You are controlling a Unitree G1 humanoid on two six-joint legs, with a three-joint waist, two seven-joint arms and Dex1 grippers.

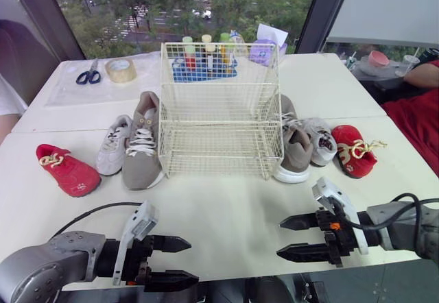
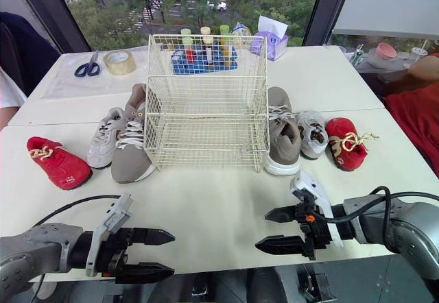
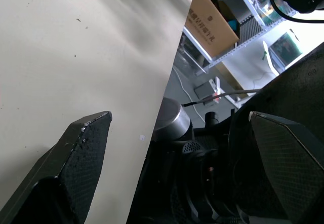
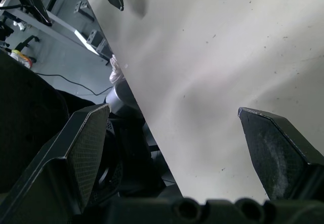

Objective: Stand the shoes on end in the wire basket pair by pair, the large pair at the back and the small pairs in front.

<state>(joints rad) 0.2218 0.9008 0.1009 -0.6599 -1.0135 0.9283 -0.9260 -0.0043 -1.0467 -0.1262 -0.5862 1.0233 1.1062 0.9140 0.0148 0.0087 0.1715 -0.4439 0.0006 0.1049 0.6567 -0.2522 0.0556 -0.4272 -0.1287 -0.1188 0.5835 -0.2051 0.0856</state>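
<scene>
A white wire basket (image 1: pixel 219 107) stands empty in the middle of the table. On its left lie a large grey-brown shoe (image 1: pixel 141 142), a small white shoe (image 1: pixel 113 144) and a small red shoe (image 1: pixel 67 169). On its right lie the other large grey-brown shoe (image 1: pixel 295 145), a small white shoe (image 1: pixel 319 140) and a red shoe (image 1: pixel 354 150). My left gripper (image 1: pixel 180 262) is open over the table's near edge at the left. My right gripper (image 1: pixel 293 238) is open near the front edge at the right. Both are empty and well short of the shoes.
Behind the basket stand several bottles in a blue holder (image 1: pixel 204 59), a tissue box (image 1: pixel 264 48), a tape roll (image 1: pixel 120 70) and scissors (image 1: pixel 88 77). A person's red sleeve (image 1: pixel 422 107) is at the far right. The table's front edge (image 1: pixel 240 272) is just under both grippers.
</scene>
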